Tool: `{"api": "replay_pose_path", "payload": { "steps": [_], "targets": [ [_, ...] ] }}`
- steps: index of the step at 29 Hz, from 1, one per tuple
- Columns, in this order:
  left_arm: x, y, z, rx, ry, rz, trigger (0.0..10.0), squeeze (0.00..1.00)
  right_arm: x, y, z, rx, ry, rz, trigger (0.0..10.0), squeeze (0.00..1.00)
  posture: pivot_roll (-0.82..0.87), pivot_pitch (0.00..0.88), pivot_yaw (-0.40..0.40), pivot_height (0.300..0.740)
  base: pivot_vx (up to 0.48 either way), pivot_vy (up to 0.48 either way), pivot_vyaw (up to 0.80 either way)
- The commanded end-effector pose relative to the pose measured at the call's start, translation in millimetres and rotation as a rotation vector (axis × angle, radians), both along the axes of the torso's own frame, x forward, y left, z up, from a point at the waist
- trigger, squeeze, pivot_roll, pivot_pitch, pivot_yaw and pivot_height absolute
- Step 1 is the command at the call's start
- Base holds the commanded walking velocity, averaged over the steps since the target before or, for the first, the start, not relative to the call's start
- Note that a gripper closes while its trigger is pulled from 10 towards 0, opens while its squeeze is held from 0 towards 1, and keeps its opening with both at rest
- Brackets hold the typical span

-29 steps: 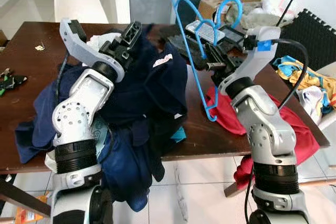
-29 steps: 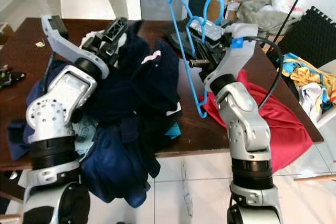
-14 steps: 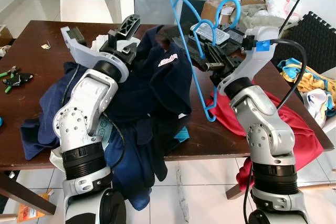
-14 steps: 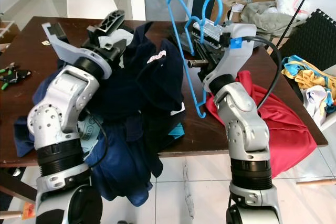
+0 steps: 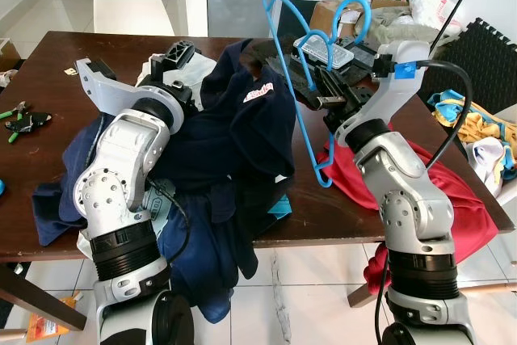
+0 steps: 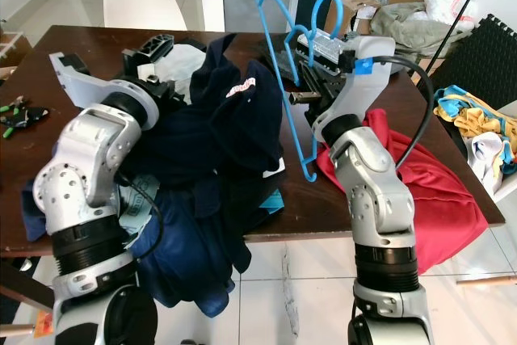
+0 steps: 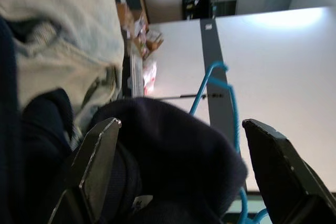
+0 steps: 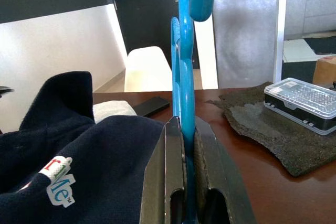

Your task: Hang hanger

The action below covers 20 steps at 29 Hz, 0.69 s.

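In the eye views, my right tool point(image 5: 323, 86) is gripping the blue hanger point(image 5: 299, 111) upright over the counter point(image 5: 48, 70). My left tool point(image 5: 174, 58) has dropped lower onto the navy shirt point(image 5: 242, 127) than a moment ago, so threading the hanger looks near. In the left wrist view, its fingers point(image 7: 97, 156) are standing apart around navy cloth. In the right wrist view, the shirt label reads perhaps "Me".
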<state>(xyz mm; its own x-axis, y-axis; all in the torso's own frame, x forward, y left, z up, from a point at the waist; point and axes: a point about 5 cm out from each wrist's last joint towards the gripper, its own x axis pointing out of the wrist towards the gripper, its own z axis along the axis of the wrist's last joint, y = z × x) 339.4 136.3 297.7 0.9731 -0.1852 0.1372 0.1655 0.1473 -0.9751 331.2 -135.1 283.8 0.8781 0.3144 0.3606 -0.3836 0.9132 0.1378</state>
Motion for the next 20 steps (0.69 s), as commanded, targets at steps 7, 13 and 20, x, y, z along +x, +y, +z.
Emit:
{"api": "replay_pose_path", "payload": {
  "steps": [7,13,20],
  "targets": [
    [11.2,-25.5,5,-0.01,-0.021,-0.126,10.0,0.0,-2.4,-3.5,3,0.004,-0.015,-0.012,10.0,0.0,0.08,0.181,-0.035,0.74,0.0,0.0,0.0],
    [17.5,-39.1,15,0.018,-0.059,-0.189,10.0,0.0,-3.4,-2.4,5,0.003,-0.021,-0.011,10.0,0.0,0.07,0.177,-0.031,0.74,0.0,0.0,0.0],
    [26.2,-29.0,-3,0.045,0.05,-0.139,10.0,0.0,-4.3,-4.3,6,0.003,-0.022,-0.019,10.0,0.0,0.07,0.18,-0.029,0.74,0.0,0.0,0.0]
  ]
}}
